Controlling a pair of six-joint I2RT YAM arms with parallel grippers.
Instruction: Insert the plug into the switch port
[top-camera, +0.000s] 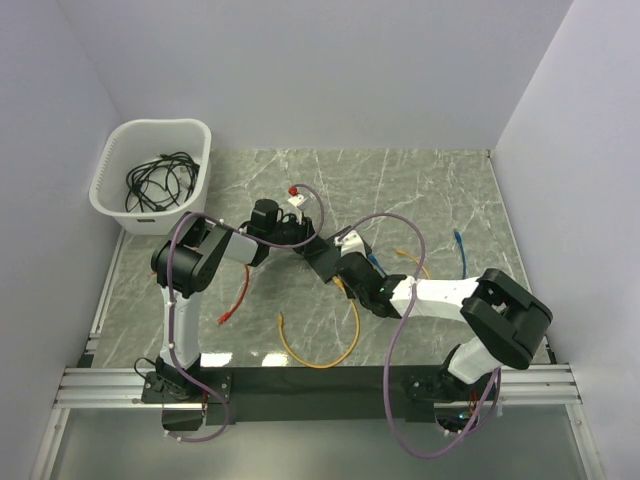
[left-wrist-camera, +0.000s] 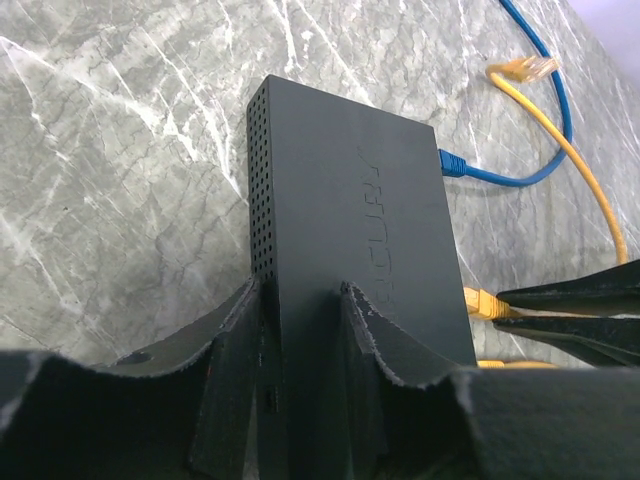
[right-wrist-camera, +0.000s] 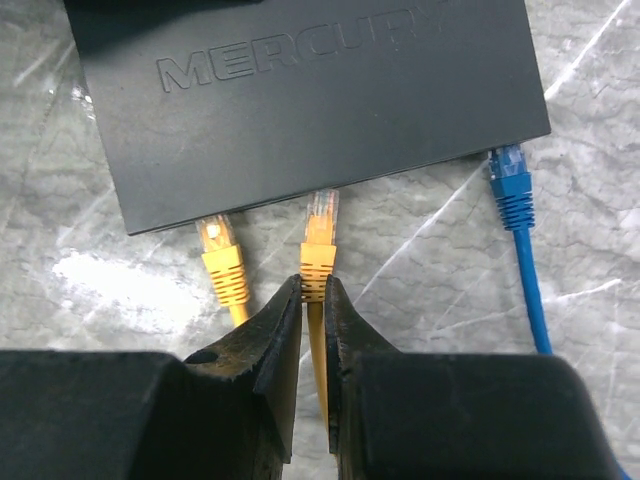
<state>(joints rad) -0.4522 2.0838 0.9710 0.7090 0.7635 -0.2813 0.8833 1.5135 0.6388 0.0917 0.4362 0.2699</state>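
Observation:
The black switch (right-wrist-camera: 300, 90) is held tilted mid-table and also shows in the top view (top-camera: 322, 258). My left gripper (left-wrist-camera: 300, 300) is shut on the switch (left-wrist-camera: 350, 200) at its short end. My right gripper (right-wrist-camera: 313, 290) is shut on a yellow plug (right-wrist-camera: 320, 240). The plug's clear tip meets the switch's socket edge, and how deep it sits cannot be told. A second yellow plug (right-wrist-camera: 222, 260) sits at the socket to its left. A blue plug (right-wrist-camera: 508, 185) sits at the right end. In the top view the two grippers (top-camera: 300, 235) (top-camera: 350, 265) flank the switch.
A white slotted basket (top-camera: 110, 175) with black cables stands at the back left. A red cable (top-camera: 238, 295), a yellow cable loop (top-camera: 320, 350) and a blue cable (top-camera: 460, 250) lie on the marble table. A loose yellow plug (left-wrist-camera: 525, 68) lies beyond the switch.

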